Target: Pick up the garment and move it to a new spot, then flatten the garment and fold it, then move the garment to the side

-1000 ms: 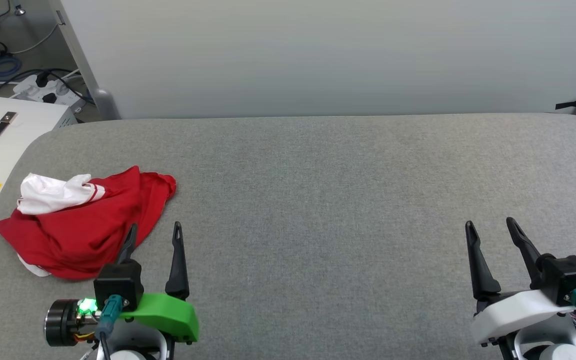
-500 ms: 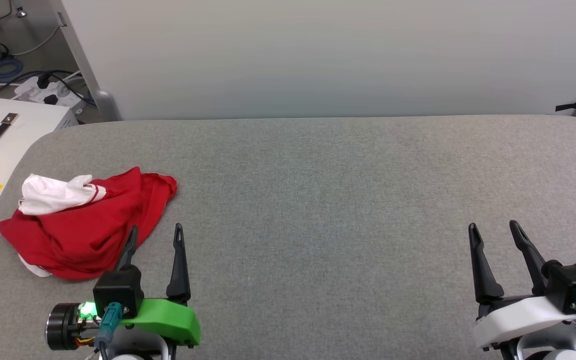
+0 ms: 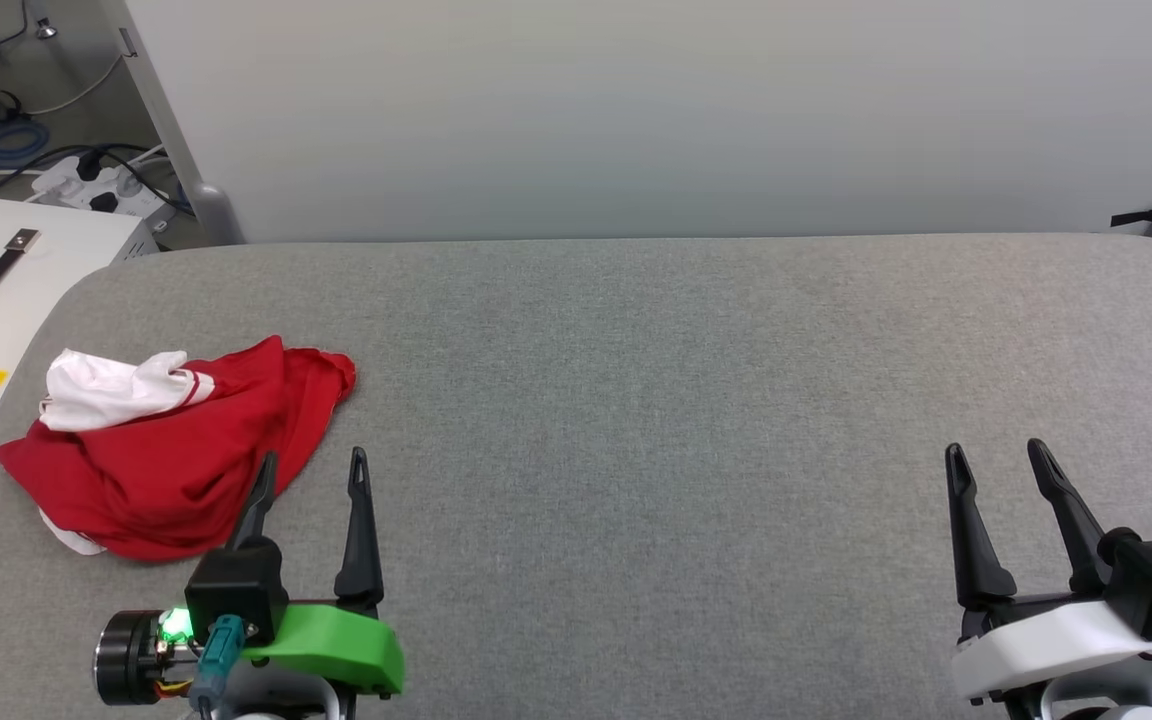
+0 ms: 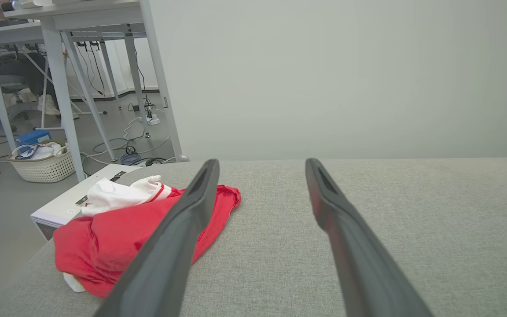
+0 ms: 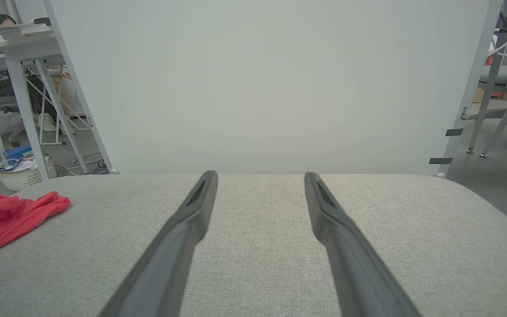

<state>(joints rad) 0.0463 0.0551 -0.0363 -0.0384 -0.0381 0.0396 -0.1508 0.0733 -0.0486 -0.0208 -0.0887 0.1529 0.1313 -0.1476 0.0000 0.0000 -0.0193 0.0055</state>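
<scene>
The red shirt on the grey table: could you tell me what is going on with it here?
Nothing is held yet. The garment lies crumpled near the left edge of the grey padded table, a white sleeve bunched on top. The left gripper is open beside its near edge, and the right gripper is open too, far off at the table's right side. The pick-up has not yet begun.

The red soft jersey T-shirt with white sleeves (image 3: 166, 470) is limp, matt knit cloth, creased all over. The wide grey desk (image 3: 636, 400) is covered in coarse, matt woven fabric. The left tool (image 3: 314, 458) has long dark fingers (image 3: 359, 530) of smooth, dull plastic on a smooth green plastic shell (image 3: 336, 635). The right tool (image 3: 994, 448) has the same fingers on a smooth white plastic shell (image 3: 1036, 645). The white box (image 3: 56, 250) beside the desk looks painted and semi-matt.
</scene>
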